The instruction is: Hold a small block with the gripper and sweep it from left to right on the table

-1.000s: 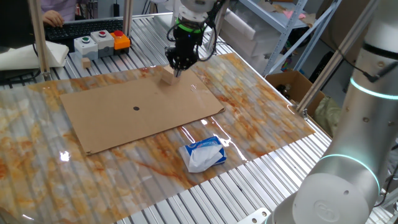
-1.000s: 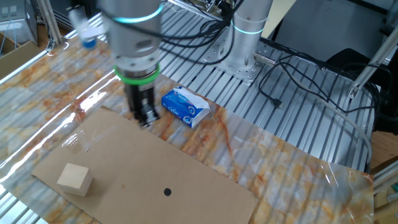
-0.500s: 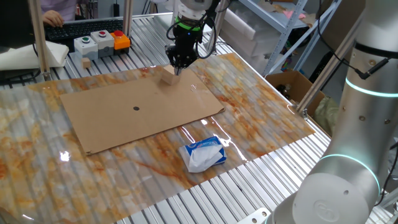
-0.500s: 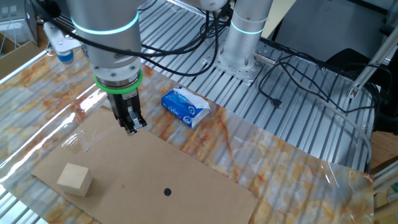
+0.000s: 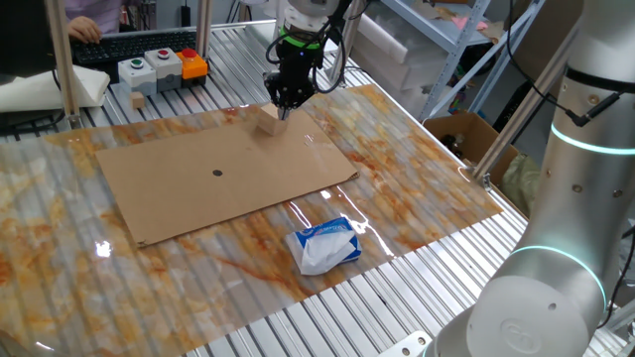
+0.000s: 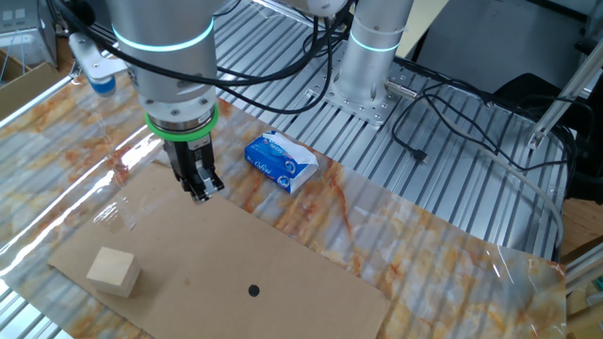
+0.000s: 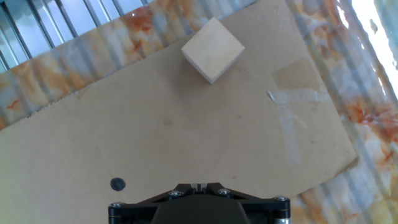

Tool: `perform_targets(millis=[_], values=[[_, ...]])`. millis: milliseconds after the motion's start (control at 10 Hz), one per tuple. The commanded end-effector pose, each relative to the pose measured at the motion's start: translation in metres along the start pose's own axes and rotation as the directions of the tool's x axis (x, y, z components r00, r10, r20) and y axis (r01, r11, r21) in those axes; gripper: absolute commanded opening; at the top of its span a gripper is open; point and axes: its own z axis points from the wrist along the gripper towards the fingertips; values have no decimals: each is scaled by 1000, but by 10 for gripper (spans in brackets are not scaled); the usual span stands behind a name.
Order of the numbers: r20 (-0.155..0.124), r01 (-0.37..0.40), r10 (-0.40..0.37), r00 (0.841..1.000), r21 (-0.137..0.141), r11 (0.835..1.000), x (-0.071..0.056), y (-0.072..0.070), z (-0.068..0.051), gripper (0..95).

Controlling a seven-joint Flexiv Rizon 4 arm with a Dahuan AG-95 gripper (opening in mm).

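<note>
In the other fixed view the small block [image 6: 113,272] lies on the left end of the cardboard sheet [image 6: 236,273], near its corner, well apart from the claw [image 6: 199,189], which hangs above the sheet's far edge to the block's right; nothing is between its fingers, and they stand together; the hand view looks straight down and shows the block [image 7: 212,49] at the top of the frame, clear of the hand's black housing at the bottom edge, the fingertips themselves just in sight; in one fixed view the block [image 5: 268,120] sits just beside the claw [image 5: 283,111] at the sheet's far corner, partly hidden by it; the block is a pale tan wooden cube with plain faces, resting flat and turned corner-on in the hand view; to the right, a white-and-blue packet [image 6: 280,161] lies on the orange-and-white marbled surface [image 6: 443,254] beyond the sheet
</note>
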Motion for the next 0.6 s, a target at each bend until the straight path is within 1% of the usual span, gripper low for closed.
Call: perform_targets(millis=[100, 400, 600], values=[[2, 0, 0, 1000, 1, 1000, 1, 0, 1, 0], [1, -10, 10, 1000, -2, 1000, 1, 0, 1, 0], [3, -38, 38, 999, -6, 999, 1, 0, 1, 0]])
